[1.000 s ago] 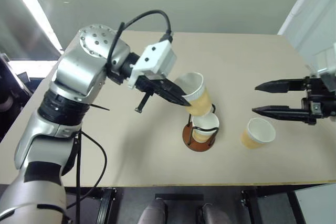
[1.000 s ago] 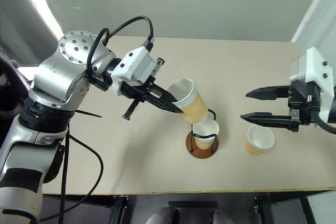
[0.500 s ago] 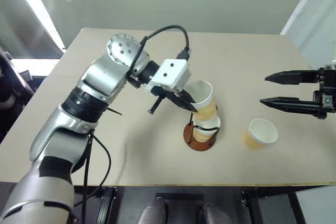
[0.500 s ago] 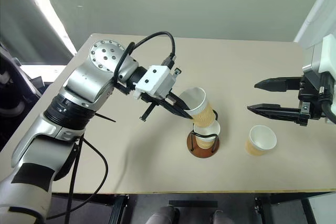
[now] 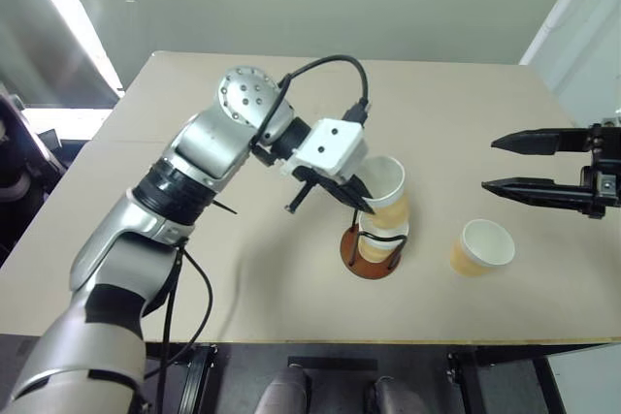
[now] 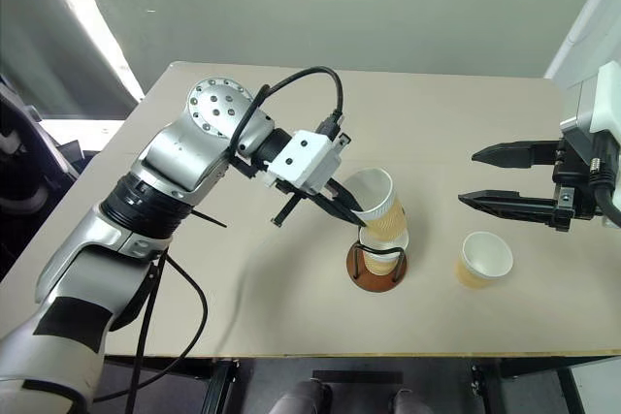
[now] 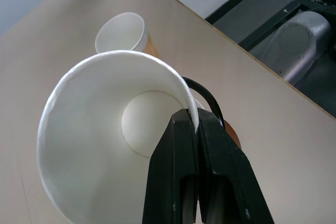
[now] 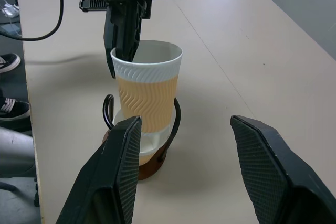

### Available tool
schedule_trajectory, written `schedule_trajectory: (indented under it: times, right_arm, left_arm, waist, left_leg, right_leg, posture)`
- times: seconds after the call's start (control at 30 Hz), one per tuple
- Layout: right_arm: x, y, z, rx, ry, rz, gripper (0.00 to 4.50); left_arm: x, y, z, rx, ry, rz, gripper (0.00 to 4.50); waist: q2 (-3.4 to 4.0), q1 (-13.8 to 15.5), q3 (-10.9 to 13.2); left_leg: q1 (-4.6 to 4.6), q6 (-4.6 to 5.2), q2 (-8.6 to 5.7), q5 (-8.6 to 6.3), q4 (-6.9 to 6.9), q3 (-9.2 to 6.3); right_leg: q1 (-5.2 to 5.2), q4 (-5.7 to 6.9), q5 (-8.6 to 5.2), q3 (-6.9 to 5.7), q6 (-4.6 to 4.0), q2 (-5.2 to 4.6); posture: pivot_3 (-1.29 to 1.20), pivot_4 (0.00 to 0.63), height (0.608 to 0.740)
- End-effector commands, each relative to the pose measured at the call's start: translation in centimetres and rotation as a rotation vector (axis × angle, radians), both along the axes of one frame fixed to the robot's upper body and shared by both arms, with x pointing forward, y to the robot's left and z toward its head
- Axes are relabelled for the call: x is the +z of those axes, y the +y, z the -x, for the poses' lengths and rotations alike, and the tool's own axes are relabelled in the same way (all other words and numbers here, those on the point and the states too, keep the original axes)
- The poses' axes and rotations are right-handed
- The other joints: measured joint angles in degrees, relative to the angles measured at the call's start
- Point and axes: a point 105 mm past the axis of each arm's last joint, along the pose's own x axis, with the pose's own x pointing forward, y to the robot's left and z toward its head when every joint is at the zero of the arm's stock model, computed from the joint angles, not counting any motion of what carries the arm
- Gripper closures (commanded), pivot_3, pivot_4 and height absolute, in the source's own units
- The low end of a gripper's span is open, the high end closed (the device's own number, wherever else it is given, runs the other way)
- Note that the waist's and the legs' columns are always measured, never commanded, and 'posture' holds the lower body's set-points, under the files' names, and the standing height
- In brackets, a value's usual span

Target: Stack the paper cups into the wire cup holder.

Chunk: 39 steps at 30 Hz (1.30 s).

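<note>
Pinched by the rim in the left gripper (image 5: 363,204): one paper cup (image 5: 386,193), tilted, its foot sunk in a second cup (image 8: 153,141) seated inside the wire cup holder (image 5: 370,251). Directly below that gripper's fingertips, on the table (image 5: 243,278): the holder. Well off to that gripper's right, facing it above the table: the right gripper (image 5: 506,164), jaws apart. Just below and slightly nearer the table's front edge than the right gripper: a third cup (image 5: 480,246), upright, apart from the holder.

Three paper cups (image 5: 386,187): two at the single wire cup holder (image 5: 367,255), one (image 5: 481,246) beside it.
</note>
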Motion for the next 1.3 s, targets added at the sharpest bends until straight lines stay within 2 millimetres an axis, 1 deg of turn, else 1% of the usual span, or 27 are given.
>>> schedule_trajectory:
  times: [0.03, 0.3, 0.43, 0.53, 0.6, 0.73, 0.87, 0.9, 1.03, 1.1, 1.17, 1.2, 1.23, 1.3]
  right_arm:
    - [1.3, -0.1, 0.5, -0.006, -0.066, 0.008, 1.79]
    - [1.3, -0.1, 0.4, -0.009, -0.064, 0.01, 1.79]
    - [1.2, -0.1, 0.4, -0.011, -0.06, 0.012, 1.79]
    - [1.2, -0.2, 0.3, -0.012, -0.059, 0.014, 1.79]
    - [1.2, -0.2, 0.3, -0.013, -0.059, 0.015, 1.79]
    - [1.2, -0.2, 0.2, -0.014, -0.059, 0.018, 1.79]
    - [1.2, -0.2, 0.1, -0.019, -0.063, 0.019, 1.79]
    - [1.2, -0.3, 0.0, -0.023, -0.066, 0.019, 1.79]
    - [0.7, -0.9, -0.6, -0.072, -0.071, 0.033, 1.79]
    - [0.1, -1.1, -0.6, -0.077, -0.057, 0.052, 1.79]
    - [-1.1, -1.6, -0.6, -0.098, -0.029, 0.109, 1.79]
    - [-1.6, -1.9, -0.6, -0.106, -0.02, 0.135, 1.79]
    - [-2.5, -2.3, -0.7, -0.114, 0.002, 0.173, 1.79]
    - [-3.6, -2.7, -0.6, -0.116, 0.025, 0.217, 1.79]
  left_arm:
    - [0.4, -0.3, 0.7, -0.06, -0.049, -0.032, 4.48]
    - [-0.9, -0.3, 0.0, -0.065, -0.102, -0.077, 4.48]
    - [-0.8, -0.6, -0.1, -0.059, -0.099, -0.073, 4.48]
    - [-0.8, -0.7, -0.1, -0.057, -0.104, -0.074, 3.88]
    - [-0.8, -0.7, -0.1, -0.058, -0.097, -0.072, 3.2]
    - [-0.7, -0.7, 0.0, -0.056, -0.085, -0.071, 1.67]
    - [-0.5, -0.8, -0.2, -0.049, -0.088, -0.06, 0.29]
    - [-0.4, -0.9, -0.3, -0.044, -0.089, -0.05, 0.03]
    - [0.7, -1.2, -1.0, 0.01, -0.074, 0.034, 0.03]
    - [1.9, -0.9, -1.4, 0.062, -0.028, 0.113, 0.03]
    - [3.9, 0.1, -1.7, 0.132, 0.069, 0.227, 0.03]
    - [4.4, 0.6, -1.7, 0.149, 0.104, 0.255, 0.03]
    - [5.0, 1.3, -1.7, 0.177, 0.139, 0.283, 0.03]
    - [5.4, 2.0, -1.6, 0.206, 0.173, 0.306, 0.03]
  waist:
    - [0.0, 0.0, 0.0]
    - [0.0, 0.1, 0.0]
    - [0.0, 0.1, 0.0]
    - [0.0, 0.1, 0.0]
    - [0.01, 0.1, 0.0]
    - [0.01, 0.1, 0.0]
    - [0.01, 0.1, 0.0]
    - [0.0, 0.1, 0.0]
    - [0.01, 0.2, 0.0]
    - [0.01, 0.2, 0.0]
    - [0.04, 0.2, 0.0]
    - [0.03, 0.3, 0.0]
    - [0.03, 0.2, 0.0]
    - [0.06, 0.2, 0.0]
  left_leg:
    - [-0.01, 0.0, 0.0, 0.0, 0.02, 0.0]
    - [-0.02, 0.03, 0.0, -0.02, 0.11, 0.01]
    - [-0.01, 0.04, 0.0, -0.02, 0.12, 0.0]
    - [-0.03, 0.05, -0.02, -0.03, 0.16, 0.01]
    - [-0.04, 0.05, -0.01, -0.03, 0.16, 0.01]
    - [-0.04, 0.05, -0.02, -0.03, 0.17, 0.0]
    - [-0.04, 0.05, -0.02, -0.03, 0.2, 0.01]
    - [-0.04, 0.05, -0.02, -0.03, 0.2, 0.0]
    - [-0.05, 0.08, -0.02, -0.05, 0.3, 0.0]
    - [-0.06, 0.11, -0.02, -0.07, 0.36, 0.01]
    - [-0.07, 0.11, -0.02, -0.07, 0.38, 0.04]
    - [-0.06, 0.11, -0.02, -0.07, 0.38, 0.04]
    - [-0.08, 0.11, -0.01, -0.07, 0.39, 0.03]
    - [-0.07, 0.11, -0.01, -0.07, 0.39, 0.06]
  right_leg:
    - [0.0, 0.01, 0.0, 0.0, 0.0, 0.0]
    - [0.01, 0.03, 0.01, 0.0, 0.02, 0.0]
    - [0.02, 0.05, 0.01, 0.0, 0.03, 0.0]
    - [0.02, 0.05, 0.01, 0.0, 0.03, 0.0]
    - [0.02, 0.05, 0.01, 0.01, 0.04, 0.0]
    - [0.02, 0.07, 0.01, 0.0, 0.04, 0.0]
    - [0.02, 0.08, 0.01, 0.0, 0.05, 0.0]
    - [0.02, 0.08, 0.01, 0.0, 0.05, 0.0]
    - [0.04, 0.12, 0.02, 0.0, 0.07, 0.0]
    - [0.04, 0.14, 0.03, 0.01, 0.08, 0.0]
    - [0.03, 0.16, 0.02, 0.01, 0.08, 0.0]
    - [0.04, 0.17, 0.02, 0.01, 0.1, 0.0]
    - [0.03, 0.18, 0.02, -0.01, 0.1, 0.0]
    - [0.03, 0.17, 0.02, 0.01, 0.1, 0.0]
  posture:
    - [0.0, 0.15, 0.74]
    - [0.0, 0.15, 0.74]
    - [0.0, 0.15, 0.74]
    - [0.0, 0.15, 0.74]
    - [0.0, 0.15, 0.74]
    - [0.0, 0.15, 0.74]
    - [0.0, 0.15, 0.74]
    - [0.0, 0.15, 0.74]
    - [0.0, 0.15, 0.74]
    - [0.0, 0.15, 0.74]
    - [0.0, 0.15, 0.74]
    - [0.0, 0.15, 0.74]
    - [0.0, 0.15, 0.74]
    - [0.0, 0.15, 0.74]
